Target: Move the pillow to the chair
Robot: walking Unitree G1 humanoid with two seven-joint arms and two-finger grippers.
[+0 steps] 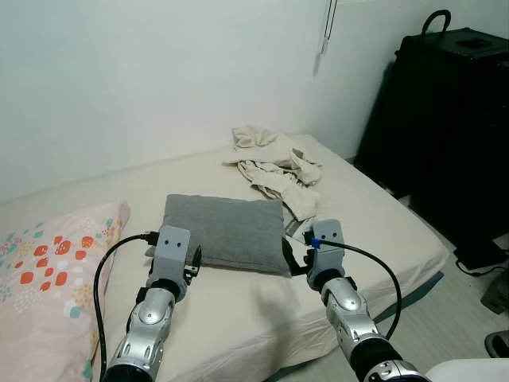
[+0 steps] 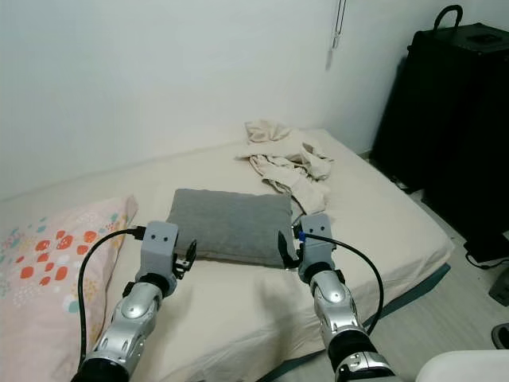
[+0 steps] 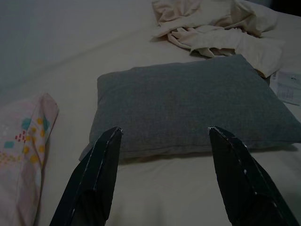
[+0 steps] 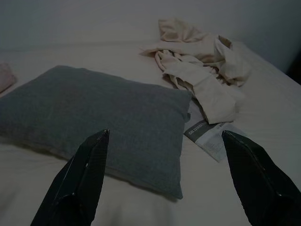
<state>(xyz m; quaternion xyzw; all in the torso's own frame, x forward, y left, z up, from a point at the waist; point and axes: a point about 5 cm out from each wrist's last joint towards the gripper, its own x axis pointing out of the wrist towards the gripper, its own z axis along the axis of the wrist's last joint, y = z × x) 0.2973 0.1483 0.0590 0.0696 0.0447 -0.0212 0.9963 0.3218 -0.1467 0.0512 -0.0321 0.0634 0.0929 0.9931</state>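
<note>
- Grey fabric marks the target: from the head views, the grey pillow [image 1: 224, 231] lies flat on the bed [image 1: 238, 318], and both arms are reaching for it. The left gripper [image 1: 193, 260] sits at its near left corner, the right gripper [image 1: 293, 256] at its near right corner. This looks like the approach before a two-handed pickup; no lift has begun.
- Left wrist view: the two black fingers [image 3: 96, 174] stand wide apart, empty. The pillow's near edge lies just ahead of the tips, spanning the gap and beyond. A patterned pillow [image 3: 21, 150] lies outside the jaws.
- Right wrist view: jaws again spread wide, holding nothing. The pillow's near right corner lies ahead, between the fingers; a paper slip [image 4: 211, 138] and crumpled cream cloth [image 4: 202, 70] lie past it.
- Next, I judge, each gripper must advance onto its corner and close.
</note>
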